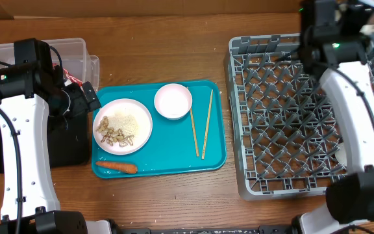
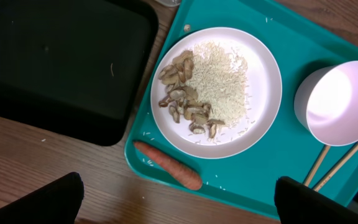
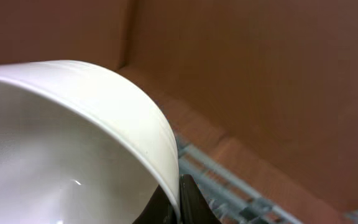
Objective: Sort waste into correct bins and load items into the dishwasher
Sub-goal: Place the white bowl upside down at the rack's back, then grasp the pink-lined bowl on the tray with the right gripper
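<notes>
A round white plate [image 1: 123, 125] with white rice and brownish bits sits on the teal tray [image 1: 174, 156]; it also shows in the left wrist view [image 2: 216, 93]. Beside it are a small white bowl [image 1: 173, 101] [image 2: 337, 102], wooden chopsticks [image 1: 206, 123] [image 2: 337, 165] and a carrot [image 1: 117, 167] [image 2: 166, 165]. My left gripper [image 1: 76, 97] [image 2: 178, 193] is open and empty above the tray's left edge. My right gripper [image 1: 330, 26] [image 3: 179, 199] is shut on the rim of another white bowl [image 3: 73, 137] over the far part of the grey dish rack [image 1: 284, 117] [image 3: 229, 180].
The black tray [image 1: 70, 146] [image 2: 55, 62] lies left of the teal tray. The clear tub [image 1: 76, 49] stands behind it with something red [image 1: 75, 79] inside. Loose rice grains lie on the teal tray [image 2: 278, 162].
</notes>
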`<act>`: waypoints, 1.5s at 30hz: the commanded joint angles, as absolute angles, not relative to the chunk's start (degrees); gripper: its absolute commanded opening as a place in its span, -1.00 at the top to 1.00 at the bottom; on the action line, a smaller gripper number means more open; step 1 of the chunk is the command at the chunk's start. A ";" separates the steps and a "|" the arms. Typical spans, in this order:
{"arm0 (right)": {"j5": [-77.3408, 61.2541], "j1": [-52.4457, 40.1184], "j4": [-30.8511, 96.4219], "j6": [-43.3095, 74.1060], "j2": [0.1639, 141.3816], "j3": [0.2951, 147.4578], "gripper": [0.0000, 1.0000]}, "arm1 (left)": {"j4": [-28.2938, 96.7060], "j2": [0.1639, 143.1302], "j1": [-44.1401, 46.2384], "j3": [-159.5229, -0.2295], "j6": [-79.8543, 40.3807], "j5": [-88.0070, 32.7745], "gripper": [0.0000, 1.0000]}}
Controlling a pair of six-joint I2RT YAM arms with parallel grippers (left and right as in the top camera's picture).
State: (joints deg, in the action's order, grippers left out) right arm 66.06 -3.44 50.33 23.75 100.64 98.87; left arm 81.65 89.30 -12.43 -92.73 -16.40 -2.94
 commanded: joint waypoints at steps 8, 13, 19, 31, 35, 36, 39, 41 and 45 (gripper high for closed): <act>77.87 12.36 44.16 22.11 113.78 98.56 0.92 | 80.47 89.14 -12.45 -93.51 -17.17 -2.74 -1.00; 74.22 13.04 45.76 22.39 119.39 98.56 0.92 | 80.07 89.14 -12.45 -93.51 -17.17 -2.76 -1.00; 62.78 10.70 49.84 22.57 121.32 98.56 0.92 | 79.85 89.14 -12.45 -93.51 -17.17 -2.76 -1.00; 45.41 5.37 63.64 22.61 121.19 98.72 0.44 | 79.88 89.14 -12.36 -93.51 -17.17 -2.76 -1.00; 45.25 3.40 66.57 22.79 119.22 98.78 0.31 | 79.90 89.14 -12.36 -93.51 -17.15 -2.76 -1.00; 44.82 2.83 67.16 22.79 118.10 99.02 0.26 | 79.90 89.14 -12.36 -93.51 -17.15 -2.76 -1.00; 42.09 1.17 68.53 22.72 114.15 101.08 0.25 | 79.92 89.14 -12.36 -93.51 -17.15 -2.79 -1.00; 39.72 0.08 68.95 22.35 111.37 102.56 0.25 | 80.29 89.14 -12.32 -93.51 -17.15 -2.81 -1.00; 16.25 -5.04 67.90 14.59 104.05 106.06 -0.01 | 80.93 89.14 -12.32 -93.51 -17.15 -2.79 -1.00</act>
